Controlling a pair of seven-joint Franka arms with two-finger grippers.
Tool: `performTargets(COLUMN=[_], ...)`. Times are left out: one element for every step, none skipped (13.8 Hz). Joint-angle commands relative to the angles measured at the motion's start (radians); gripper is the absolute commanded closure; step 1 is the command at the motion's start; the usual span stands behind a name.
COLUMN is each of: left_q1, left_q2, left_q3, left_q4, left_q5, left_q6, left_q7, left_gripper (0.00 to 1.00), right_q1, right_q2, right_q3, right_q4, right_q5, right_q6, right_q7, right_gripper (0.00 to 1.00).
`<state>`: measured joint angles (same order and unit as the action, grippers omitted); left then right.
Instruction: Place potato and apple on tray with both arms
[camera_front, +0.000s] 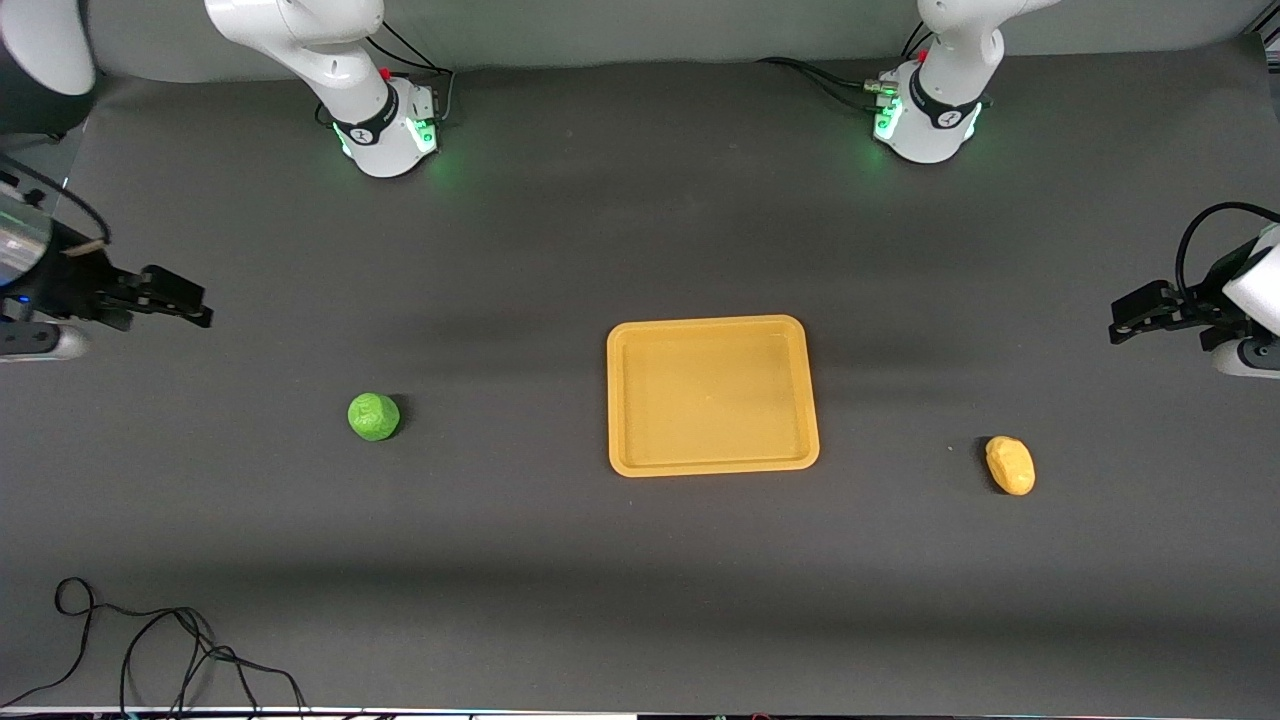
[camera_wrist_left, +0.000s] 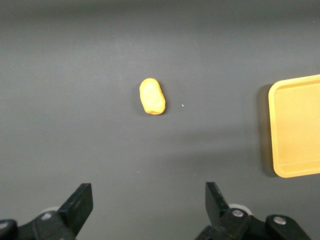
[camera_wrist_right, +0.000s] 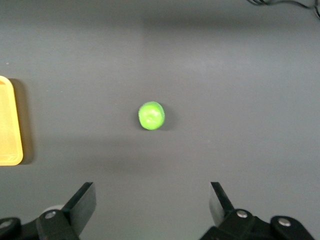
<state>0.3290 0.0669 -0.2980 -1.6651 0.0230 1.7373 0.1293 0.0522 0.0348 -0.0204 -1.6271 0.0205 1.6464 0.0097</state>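
The yellow-orange tray (camera_front: 640, 400) lies empty mid-table; its edge shows in the left wrist view (camera_wrist_left: 295, 125) and the right wrist view (camera_wrist_right: 7, 125). The green apple (camera_front: 373, 416) rests on the table toward the right arm's end, also in the right wrist view (camera_wrist_right: 151, 115). The potato (camera_front: 1010, 465) rests toward the left arm's end, also in the left wrist view (camera_wrist_left: 152, 96). My right gripper (camera_front: 190, 305) is open and empty, up in the air over bare table at the right arm's end (camera_wrist_right: 150, 200). My left gripper (camera_front: 1125, 318) is open and empty over bare table at the left arm's end (camera_wrist_left: 149, 200).
A loose black cable (camera_front: 150, 650) lies at the table's near edge toward the right arm's end. The two green-lit arm bases (camera_front: 385, 130) (camera_front: 925, 120) stand along the table's edge farthest from the front camera. The table top is dark grey.
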Motion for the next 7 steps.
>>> performTargets(left_q1=[-0.008,-0.008,-0.010,-0.011,-0.013,-0.013,-0.011], left_q2=[0.001,0.001,0.001,0.001,0.002,0.014,0.025], left_q3=[0.005,0.005,0.005,0.005,0.005,0.005,0.005], left_q4=[0.007,0.005,0.005,-0.005,-0.037,-0.082,-0.131], left_q5=[0.021,0.022,0.022,0.022,0.022,0.022,0.022], left_q6=[0.004,0.004,0.008,0.022,0.057,0.123,0.189], left_q7=[0.004,0.004,0.004,0.004,0.006,0.004,0.006], left_gripper=[0.00,0.00,0.00,0.00,0.00,0.00,0.00], right_q1=[0.035,0.037,0.038,0.050,0.057,0.057,0.057], right_q2=[0.017,0.025,0.033,0.037,0.045,0.056,0.078], right_q3=[-0.007,-0.007,-0.006,-0.006,-0.006,-0.007,-0.007], right_q4=[-0.008,-0.008,-0.007,-0.007,-0.008,-0.011,-0.013], right_q5=[-0.005,-0.004,-0.004,-0.004,-0.005,-0.005,-0.005], right_q6=[0.041,0.055,0.059,0.062,0.072,0.082,0.099], right_q7=[-0.016,-0.016,-0.016,-0.017,-0.017,-0.017,-0.016], right_gripper=[0.00,0.00,0.00,0.00,0.00,0.00,0.00])
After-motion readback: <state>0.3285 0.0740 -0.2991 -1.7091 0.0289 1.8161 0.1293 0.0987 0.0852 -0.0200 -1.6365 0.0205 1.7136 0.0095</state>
